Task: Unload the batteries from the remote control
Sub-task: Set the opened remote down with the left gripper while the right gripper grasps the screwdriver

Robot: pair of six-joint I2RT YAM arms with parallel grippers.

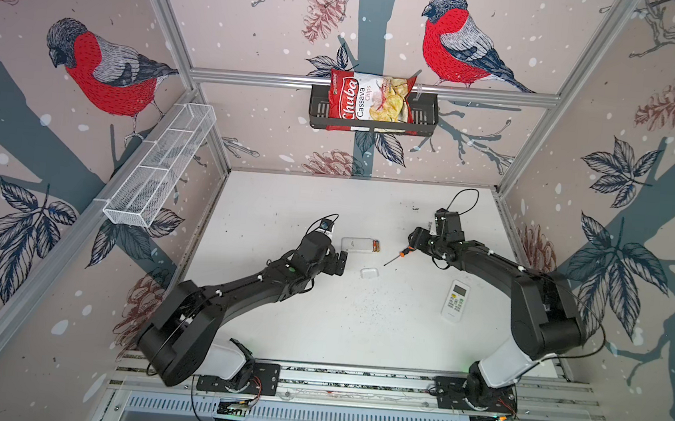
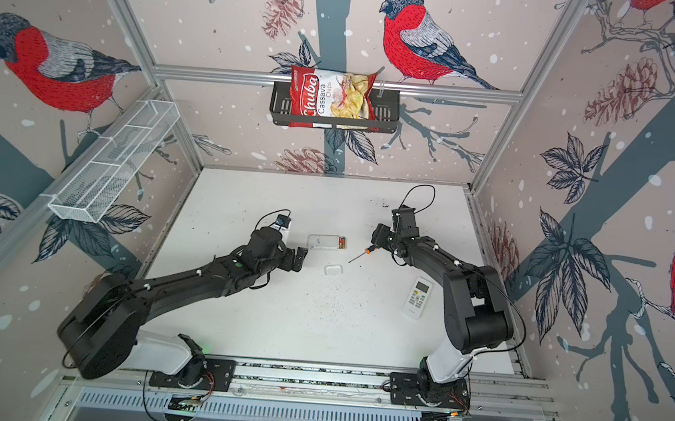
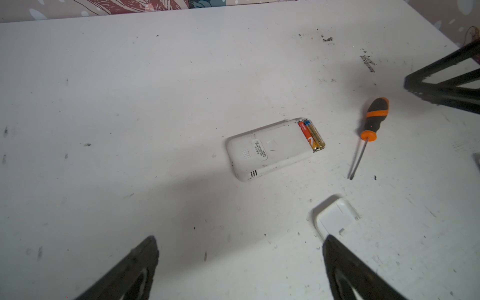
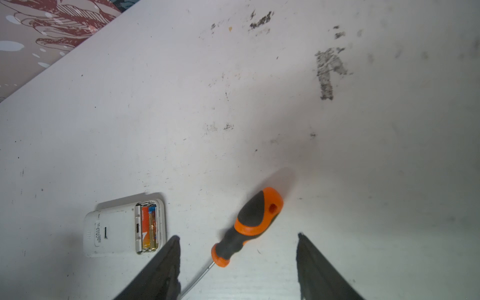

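Wide look at the cell: a white counter (image 1: 317, 322), scuffed and peppered with dark specks, boxed in by aluminium framing and bullfinch-and-pinecone wallpaper. On the back rail a black basket (image 1: 425, 115) holds a red bag of cassava chips (image 1: 362, 101), and a white mesh basket (image 1: 160, 167) hangs on the left wall. Mid-counter, the remote control (image 3: 265, 150) lies face down with its compartment open, the batteries (image 3: 311, 135) seated side by side inside. Its cover (image 3: 335, 215) lies loose nearby, and a screwdriver (image 3: 374, 117) lies just beside the remote. A second remote (image 1: 456, 301) sits face up, well apart. The left hand (image 3: 240, 237) is spread wide, holding nothing. The right hand (image 1: 413, 239) is spread too, by the screwdriver's handle, gripping nothing.
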